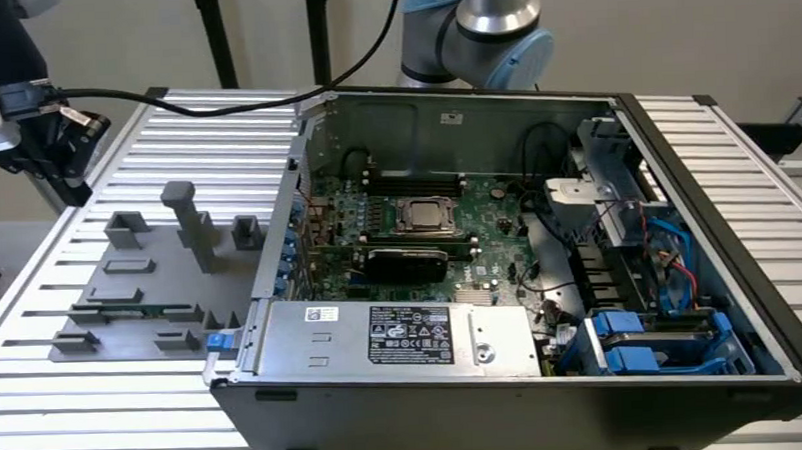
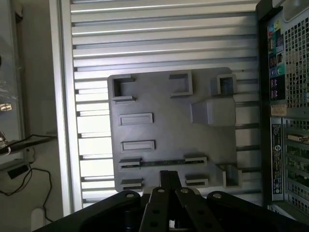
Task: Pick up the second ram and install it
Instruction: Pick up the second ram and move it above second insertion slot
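The second ram [image 2: 161, 163] is a thin green stick lying on edge between two small holders on the grey fixture plate [image 2: 169, 130]. In the exterior view the same ram [image 1: 135, 312] sits near the front of that plate [image 1: 136, 284], to the left of the open computer case [image 1: 510, 271]. My gripper [image 2: 169, 177] hangs well above the plate, close to the ram's line, with its dark fingers pressed together and nothing between them. The motherboard [image 1: 428, 234] lies inside the case.
A tall grey post [image 1: 188, 222] and several low blocks stand up from the fixture plate. The ribbed metal table [image 1: 60, 397] runs around the plate and case. A black cable [image 1: 169, 98] crosses the back left. The arm's base [image 1: 494, 32] stands behind the case.
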`<state>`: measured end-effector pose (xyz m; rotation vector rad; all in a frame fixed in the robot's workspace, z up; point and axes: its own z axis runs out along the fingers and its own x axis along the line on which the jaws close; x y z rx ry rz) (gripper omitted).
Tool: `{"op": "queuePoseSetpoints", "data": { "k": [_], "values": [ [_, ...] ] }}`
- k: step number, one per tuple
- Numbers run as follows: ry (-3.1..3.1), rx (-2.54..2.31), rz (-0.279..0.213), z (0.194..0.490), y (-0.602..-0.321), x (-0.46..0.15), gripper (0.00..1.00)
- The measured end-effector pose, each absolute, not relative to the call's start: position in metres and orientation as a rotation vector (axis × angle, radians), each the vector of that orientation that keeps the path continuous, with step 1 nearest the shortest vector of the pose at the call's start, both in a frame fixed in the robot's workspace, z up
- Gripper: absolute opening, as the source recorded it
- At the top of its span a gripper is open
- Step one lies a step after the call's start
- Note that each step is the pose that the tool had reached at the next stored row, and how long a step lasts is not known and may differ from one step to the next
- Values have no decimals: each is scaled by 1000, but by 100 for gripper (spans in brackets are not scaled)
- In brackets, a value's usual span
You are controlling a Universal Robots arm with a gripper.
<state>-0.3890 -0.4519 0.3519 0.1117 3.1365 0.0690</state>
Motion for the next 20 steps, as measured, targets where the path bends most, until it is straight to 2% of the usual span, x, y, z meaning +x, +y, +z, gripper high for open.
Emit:
{"op": "queuePoseSetpoints", "data": {
  "k": [8, 20],
  "values": [
    [3137, 98, 68, 351, -452, -389, 11],
    [3134, -236, 68, 346, -451, -389, 11]
  ]
}}
